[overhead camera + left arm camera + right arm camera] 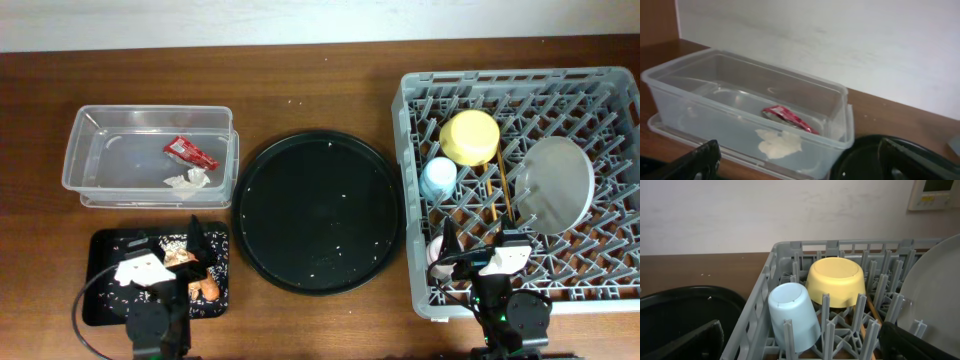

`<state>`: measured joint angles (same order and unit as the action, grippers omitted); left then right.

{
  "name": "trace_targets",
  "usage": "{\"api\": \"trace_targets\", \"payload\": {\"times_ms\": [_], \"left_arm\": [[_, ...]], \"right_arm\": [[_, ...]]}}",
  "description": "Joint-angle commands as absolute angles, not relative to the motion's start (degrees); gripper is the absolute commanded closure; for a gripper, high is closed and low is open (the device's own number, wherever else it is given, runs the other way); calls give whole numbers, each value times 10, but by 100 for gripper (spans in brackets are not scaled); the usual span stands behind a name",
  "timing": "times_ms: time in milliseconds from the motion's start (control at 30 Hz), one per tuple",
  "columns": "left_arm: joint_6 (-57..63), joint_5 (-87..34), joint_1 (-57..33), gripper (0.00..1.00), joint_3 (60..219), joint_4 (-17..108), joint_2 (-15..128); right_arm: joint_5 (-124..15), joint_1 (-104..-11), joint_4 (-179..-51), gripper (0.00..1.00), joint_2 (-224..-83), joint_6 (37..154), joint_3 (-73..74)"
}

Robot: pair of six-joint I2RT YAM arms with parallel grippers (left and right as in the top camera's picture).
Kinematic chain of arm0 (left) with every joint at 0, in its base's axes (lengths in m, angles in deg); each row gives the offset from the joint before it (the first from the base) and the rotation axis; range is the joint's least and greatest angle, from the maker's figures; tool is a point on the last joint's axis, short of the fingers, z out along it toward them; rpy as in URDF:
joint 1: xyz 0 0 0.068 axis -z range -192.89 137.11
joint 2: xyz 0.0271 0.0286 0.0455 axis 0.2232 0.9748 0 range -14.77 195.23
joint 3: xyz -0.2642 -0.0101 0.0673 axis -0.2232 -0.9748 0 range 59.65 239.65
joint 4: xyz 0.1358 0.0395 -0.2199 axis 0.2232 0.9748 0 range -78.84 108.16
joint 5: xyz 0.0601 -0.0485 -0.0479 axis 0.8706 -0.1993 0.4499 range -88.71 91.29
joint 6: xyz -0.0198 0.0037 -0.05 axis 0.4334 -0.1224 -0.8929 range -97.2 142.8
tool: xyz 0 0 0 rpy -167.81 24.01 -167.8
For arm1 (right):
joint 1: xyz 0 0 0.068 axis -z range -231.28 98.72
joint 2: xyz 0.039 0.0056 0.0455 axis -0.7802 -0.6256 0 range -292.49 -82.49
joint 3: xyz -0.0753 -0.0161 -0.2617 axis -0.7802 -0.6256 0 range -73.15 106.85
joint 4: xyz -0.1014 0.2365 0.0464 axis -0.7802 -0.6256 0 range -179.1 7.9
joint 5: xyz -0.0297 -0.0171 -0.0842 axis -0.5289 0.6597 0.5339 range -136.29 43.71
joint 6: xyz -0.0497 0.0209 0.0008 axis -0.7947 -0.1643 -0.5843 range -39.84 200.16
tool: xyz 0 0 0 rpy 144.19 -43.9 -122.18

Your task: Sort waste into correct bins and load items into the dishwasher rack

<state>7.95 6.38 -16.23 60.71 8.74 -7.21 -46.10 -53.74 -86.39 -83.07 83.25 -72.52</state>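
Note:
The clear tub (pixel 150 155) holds the red wrapper (pixel 190 152) and the white tissue (pixel 187 180); both also show in the left wrist view, wrapper (pixel 787 117) and tissue (pixel 779 143). The flat black tray (pixel 103 300) holds rice-like scraps (pixel 172 243) and the sausage stick (pixel 207 288). The grey rack (pixel 415 120) holds the yellow bowl (pixel 470 137), blue cup (pixel 438 178), plate (pixel 555 185), chopsticks (pixel 497 195) and pink cup (pixel 437 256). My left gripper (pixel 800 167) is open and empty over the black tray. My right gripper (pixel 805 347) is open and empty above the rack's front, facing the blue cup (pixel 792 315) and the bowl (pixel 836 280).
The large round black tray (pixel 320 210) lies between the bins and the rack, with a few pale crumbs on it. Its rim shows in both wrist views. The rack's upright pegs stand close under my right gripper. A wall is at the back.

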Motion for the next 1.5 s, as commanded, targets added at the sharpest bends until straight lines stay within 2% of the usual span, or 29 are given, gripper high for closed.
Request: {"api": "trace_targets", "payload": {"times_ms": [0, 267, 400, 533, 833, 933, 1467], "left_arm": [[76, 71, -141, 1, 601, 132, -108], [79, 83, -137, 1, 601, 151, -145], [192, 86, -128, 1, 601, 151, -145], [277, 86, -76, 0, 601, 151, -145], [275, 85, -82, 1, 601, 151, -145], [233, 84, -94, 1, 601, 146, -145], [233, 84, -105, 1, 602, 151, -145]], "right_arm": [[-456, -543, -868, 2, -827, 839, -728], [-456, -543, -868, 2, -827, 839, -728], [-456, -543, -868, 2, -827, 839, -728], [-456, -543, -868, 2, -827, 839, -728], [-456, -543, -868, 2, -827, 839, -728], [-456, -543, -868, 2, -827, 839, -728], [-456, -543, -868, 2, -827, 839, -728]]}}
